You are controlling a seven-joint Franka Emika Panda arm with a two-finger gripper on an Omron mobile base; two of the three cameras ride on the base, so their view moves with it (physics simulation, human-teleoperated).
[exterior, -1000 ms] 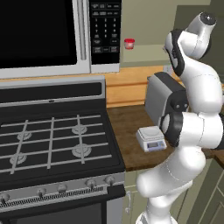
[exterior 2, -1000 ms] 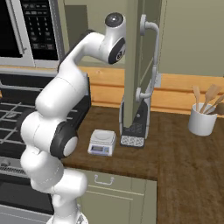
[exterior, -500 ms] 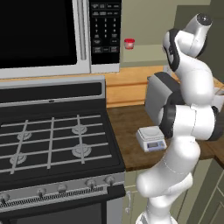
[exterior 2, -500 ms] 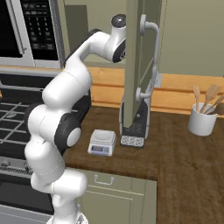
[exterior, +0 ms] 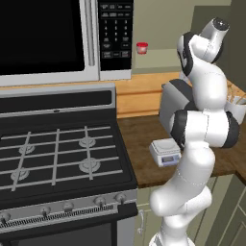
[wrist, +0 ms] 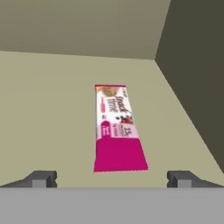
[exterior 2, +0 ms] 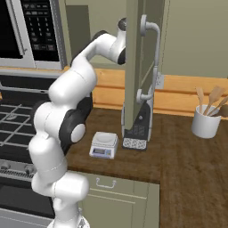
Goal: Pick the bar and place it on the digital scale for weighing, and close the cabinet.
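Fingertips of the hand [wrist: 111, 178] stood wide apart at the near edge of the hand view, holding nothing, with the bar [wrist: 117, 128] lying flat on the cabinet shelf [wrist: 48, 109] just beyond and between them. The bar's long axis ran away from the hand, so the spread fingers looked set to close across its narrow width; that is a judgement from the line-up, not a grasp seen. Its magenta end lay nearest, the whitish printed end farther in, well clear of the cabinet's side wall.

Below, on the tabletop [exterior 2: 178, 151], the digital scale [exterior 2: 103, 145] sat bare beside the stove [exterior: 57, 158], its platform free to take the bar. Behind it stood the grey coffee machine [exterior: 170, 103]. The cabinet door [exterior 2: 133, 67] hung open edge-on, its silver handle [exterior 2: 149, 62] toward the right base camera, and the arm reached up past it into the cabinet. A red-lidded jar [exterior: 141, 47] stood farther back on the shelf.
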